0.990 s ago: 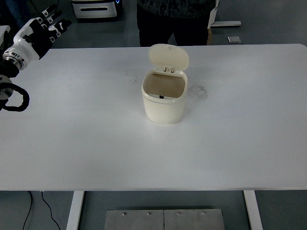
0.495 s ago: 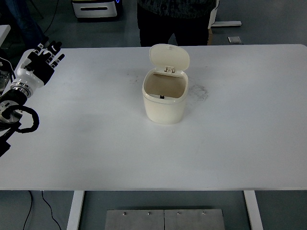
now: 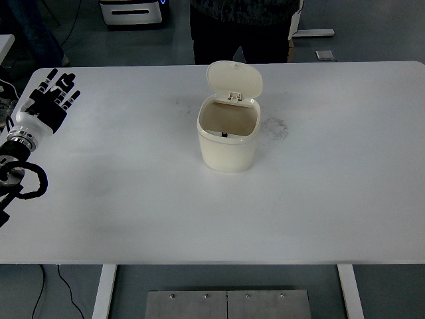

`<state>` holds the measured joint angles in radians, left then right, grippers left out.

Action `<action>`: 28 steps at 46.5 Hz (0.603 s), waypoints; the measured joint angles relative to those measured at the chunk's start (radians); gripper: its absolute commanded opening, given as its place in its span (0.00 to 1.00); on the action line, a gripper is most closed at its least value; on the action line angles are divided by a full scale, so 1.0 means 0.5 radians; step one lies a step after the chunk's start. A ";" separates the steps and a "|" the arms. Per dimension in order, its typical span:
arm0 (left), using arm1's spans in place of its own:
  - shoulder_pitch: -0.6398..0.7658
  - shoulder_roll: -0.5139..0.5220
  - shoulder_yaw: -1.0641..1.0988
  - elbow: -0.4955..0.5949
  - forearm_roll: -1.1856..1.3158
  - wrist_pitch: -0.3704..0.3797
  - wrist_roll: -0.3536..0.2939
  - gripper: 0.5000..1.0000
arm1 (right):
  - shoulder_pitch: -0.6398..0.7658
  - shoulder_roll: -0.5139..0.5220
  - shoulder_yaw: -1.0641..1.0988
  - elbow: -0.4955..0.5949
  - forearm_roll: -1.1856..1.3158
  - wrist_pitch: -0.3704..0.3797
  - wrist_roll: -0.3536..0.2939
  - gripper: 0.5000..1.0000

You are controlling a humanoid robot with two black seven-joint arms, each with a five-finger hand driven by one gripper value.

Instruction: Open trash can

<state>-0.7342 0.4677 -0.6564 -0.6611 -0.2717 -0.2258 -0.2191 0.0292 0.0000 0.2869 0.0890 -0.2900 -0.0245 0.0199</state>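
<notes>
Well, you can see the trash can [image 3: 228, 136] sitting a little above the middle of the frame on the white table [image 3: 332, 199], and its lid [image 3: 234, 80] already stands upright, hinged at the far rim — so the opening looks done from here. The left hand [image 3: 50, 106] is at the upper left of the frame, well apart from the can, its black fingers [image 3: 58, 90] spread flat over the table and holding nothing. The right hand is not in view.

If you need to touch the can again, treat it as light: it looks like thin, stiff cream plastic, smooth and probably slippery, so a push on the side could slide it across the table. Go for the lid's front edge or the small latch at the near rim rather than the rounded walls. The body is a squat, rounded-square tub with an apparently empty tan interior; the lid is a shallow domed flap. A person in dark clothes [image 3: 242, 23] stands beyond the table's far edge.
</notes>
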 measured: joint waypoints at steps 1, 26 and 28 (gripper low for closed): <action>0.001 0.000 0.000 0.000 0.000 0.000 -0.002 1.00 | 0.000 0.000 0.000 0.000 0.000 0.000 0.000 0.98; 0.032 0.018 -0.002 0.027 0.004 0.004 -0.007 1.00 | 0.000 0.000 -0.002 0.000 -0.009 0.000 0.000 0.98; 0.032 0.017 -0.001 0.028 0.004 0.004 -0.007 1.00 | 0.000 0.000 -0.003 0.001 -0.009 0.000 0.000 0.98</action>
<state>-0.7179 0.4761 -0.6570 -0.6473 -0.2699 -0.2239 -0.2225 0.0291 0.0000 0.2855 0.0897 -0.2945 -0.0245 0.0197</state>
